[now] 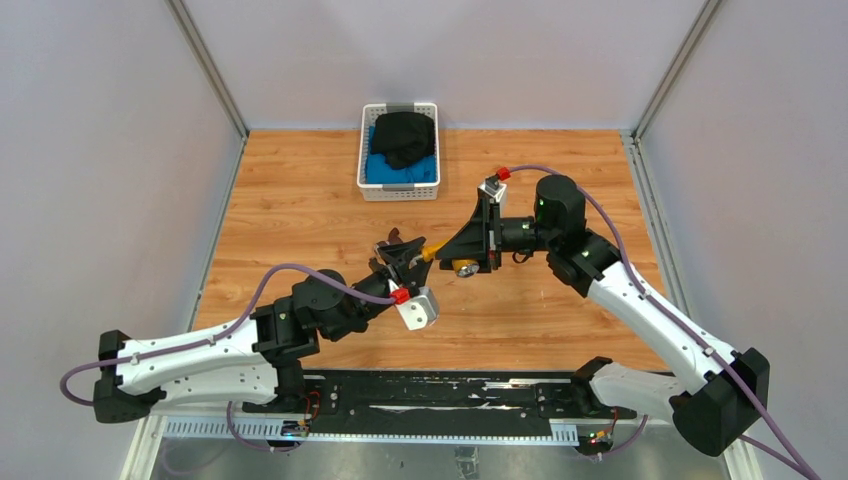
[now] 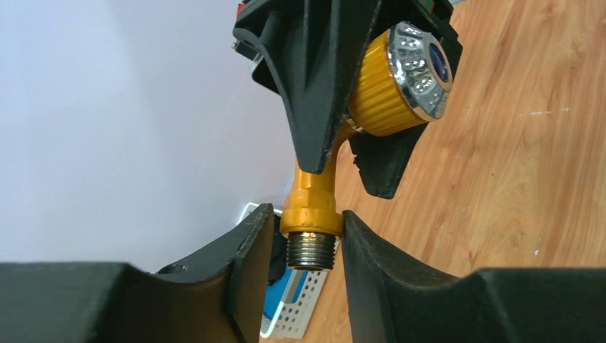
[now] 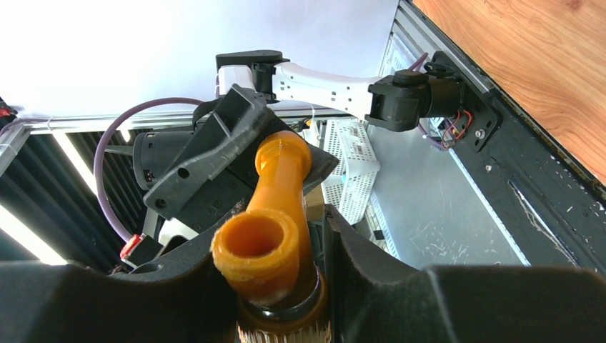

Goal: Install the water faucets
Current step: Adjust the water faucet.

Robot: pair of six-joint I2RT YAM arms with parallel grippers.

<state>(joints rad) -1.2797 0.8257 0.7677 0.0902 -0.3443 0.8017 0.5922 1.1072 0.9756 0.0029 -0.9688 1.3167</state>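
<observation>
Jaws of the left gripper [image 1: 408,256] pinch the threaded end of the yellow faucet [image 1: 432,252] above the middle of the wooden table [image 1: 290,210]. The right gripper [image 1: 455,258] is clamped on its knob end, so its long axis runs left to right with the thread pointing left. Only the left wrist view shows the blue mark on the chrome knob [image 2: 421,64], and only the right wrist view shows the open spout mouth [image 3: 254,243]; farther back, a white basket [image 1: 398,193] holds black cloth [image 1: 405,138] over blue cloth [image 1: 385,168].

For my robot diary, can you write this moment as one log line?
right claw: gripping yellow faucet | left claw: around its threaded end | faucet: held above table
</observation>
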